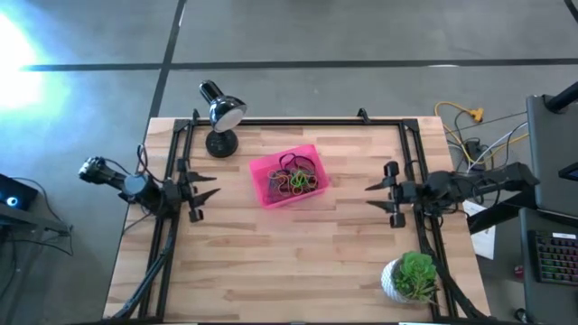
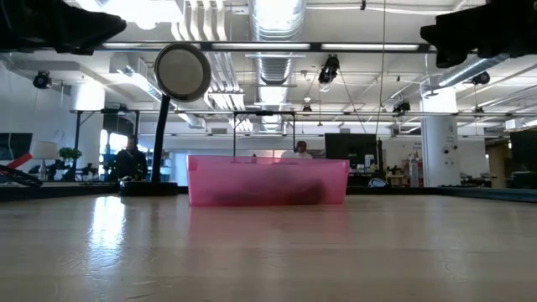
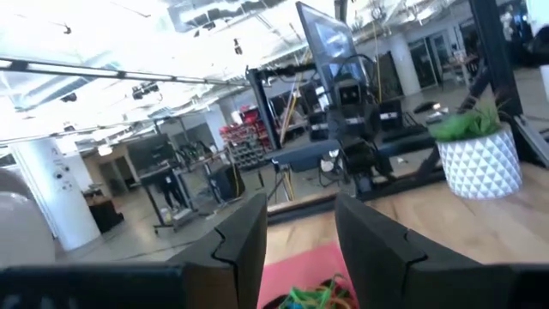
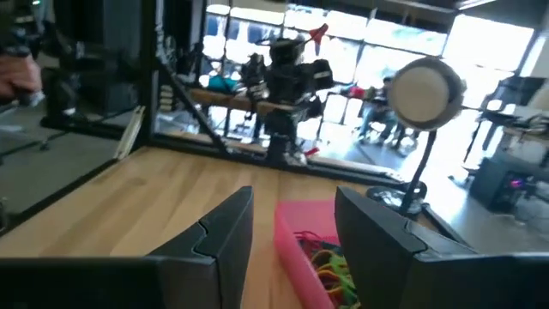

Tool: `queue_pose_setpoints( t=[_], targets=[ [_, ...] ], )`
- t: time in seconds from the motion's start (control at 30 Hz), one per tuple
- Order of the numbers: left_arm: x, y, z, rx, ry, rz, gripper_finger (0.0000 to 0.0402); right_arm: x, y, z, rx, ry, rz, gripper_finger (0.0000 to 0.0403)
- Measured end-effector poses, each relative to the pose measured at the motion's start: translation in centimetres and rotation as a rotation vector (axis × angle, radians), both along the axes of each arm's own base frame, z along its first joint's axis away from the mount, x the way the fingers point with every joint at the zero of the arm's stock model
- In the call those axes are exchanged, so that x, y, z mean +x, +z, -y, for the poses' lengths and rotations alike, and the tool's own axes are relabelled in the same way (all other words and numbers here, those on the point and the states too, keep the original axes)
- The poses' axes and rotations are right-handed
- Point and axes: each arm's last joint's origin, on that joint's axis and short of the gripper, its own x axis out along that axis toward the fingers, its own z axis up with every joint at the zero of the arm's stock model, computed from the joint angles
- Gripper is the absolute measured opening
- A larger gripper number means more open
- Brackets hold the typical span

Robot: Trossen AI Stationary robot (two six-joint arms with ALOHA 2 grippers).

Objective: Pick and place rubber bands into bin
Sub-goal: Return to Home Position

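Spread fingers, bin midway between

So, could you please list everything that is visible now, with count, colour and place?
rubber bands: many, green, yellow, black and other colours, heaped inside the bin
bin: one, pink, middle of the table
lamp: one, black, table edge on the left arm's side
plant pot: one, white with a green plant, table corner by the right arm
yellow cables: a few, off the table beside the right arm
table: one, light wood
left gripper: open, left of the bin, apart from it
right gripper: open, right of the bin, apart from it
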Motion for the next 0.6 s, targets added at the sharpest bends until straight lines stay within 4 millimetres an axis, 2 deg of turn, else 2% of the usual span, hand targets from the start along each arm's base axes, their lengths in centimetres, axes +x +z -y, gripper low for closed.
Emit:
queue_pose_setpoints(
  t=[0.17, 0.3, 0.6],
  targets=[
    [-1.0, -0.4, -0.4, -0.005, -0.001, -0.010, 0.0125, -0.9, -1.1, 0.6, 0.004, -0.053, 0.051, 0.0149],
    [-0.8, -0.4, -0.4, 0.006, -0.005, -0.041, 0.0125, -1.4, -1.8, 1.0, 0.007, -0.076, 0.088, 0.0144],
    [-0.9, -0.2, -0.2, 0.058, -0.058, -0.034, 0.0125, -2.2, -2.2, 1.4, -0.010, -0.006, 0.133, 0.0145]
  ],
)
